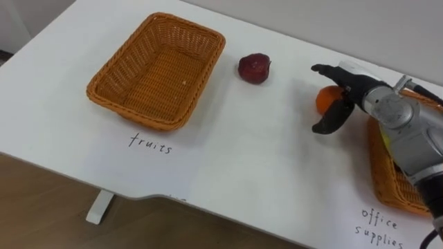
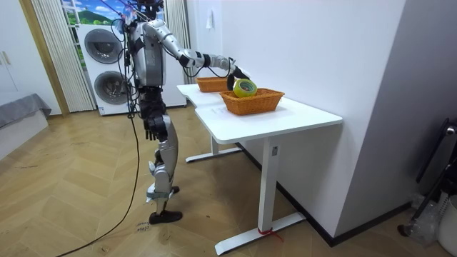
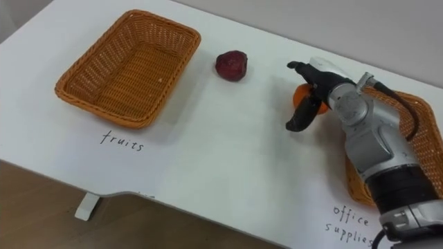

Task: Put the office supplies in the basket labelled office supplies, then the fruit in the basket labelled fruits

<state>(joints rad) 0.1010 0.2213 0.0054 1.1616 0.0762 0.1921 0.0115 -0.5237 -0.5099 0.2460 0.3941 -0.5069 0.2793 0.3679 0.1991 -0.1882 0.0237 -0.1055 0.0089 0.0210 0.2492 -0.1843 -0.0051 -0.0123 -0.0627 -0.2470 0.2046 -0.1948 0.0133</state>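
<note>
An orange point(image 1: 324, 101) lies on the white table point(image 1: 263, 159), just left of the office supplies basket point(image 1: 389, 181). My right hand point(image 1: 351, 88) reaches over it, open, with fingers above and the thumb below, the orange between them. A dark red fruit point(image 1: 255, 68) lies alone between the orange and the empty wicker fruits basket point(image 1: 111, 72) at the left. In the room view a yellow-green tape roll point(image 2: 245, 88) sits in the office supplies basket point(image 2: 251, 106). My left hand point(image 2: 151, 130) hangs at my side, fingers relaxed.
Handwritten labels mark the table in front of each basket. The table's front edge point(image 1: 159, 197) runs close below the labels. I stand at the table's long side; two stacked washing machines point(image 2: 107, 68) are behind me, and a wall runs along the table's far side.
</note>
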